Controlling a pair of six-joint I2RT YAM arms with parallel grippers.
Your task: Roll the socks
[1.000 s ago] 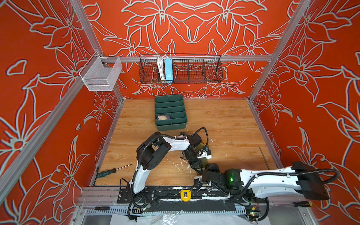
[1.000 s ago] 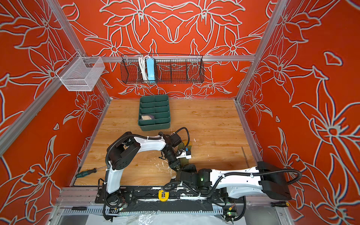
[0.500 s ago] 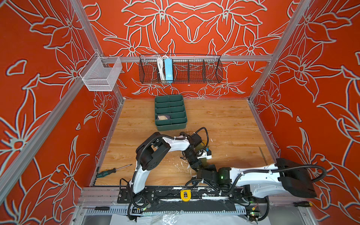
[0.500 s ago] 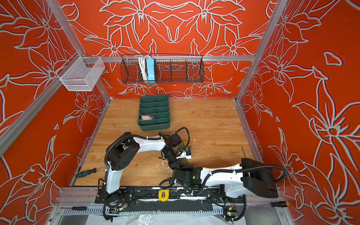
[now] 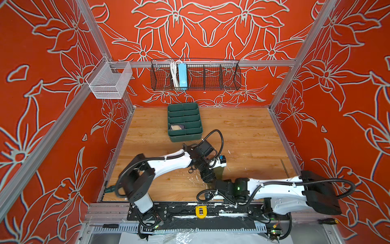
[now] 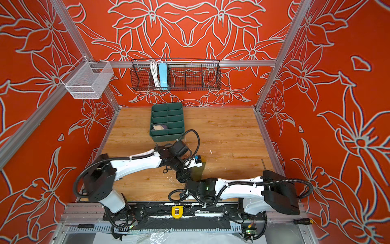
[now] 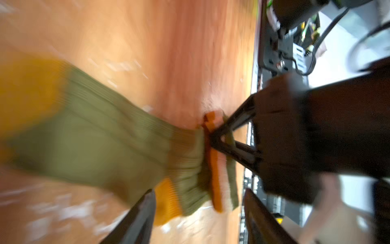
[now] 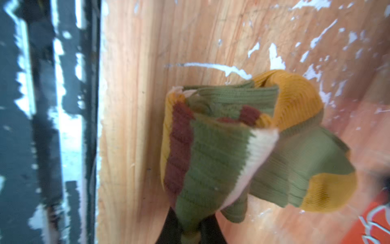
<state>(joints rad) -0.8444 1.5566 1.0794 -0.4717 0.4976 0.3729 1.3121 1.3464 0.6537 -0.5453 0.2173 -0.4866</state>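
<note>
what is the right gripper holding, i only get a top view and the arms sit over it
observer: In the right wrist view, the right gripper is shut on the striped cuff end of the olive green sock.
operator: is the left gripper on the sock too
observer: No. In the left wrist view, the left gripper has its jaws apart. The sock's edge lies between them, not pinched.
operator: is it rolled yet
observer: Not tightly. The right wrist view shows it loosely bunched, with a mustard patch curled over behind the cuff.
</note>
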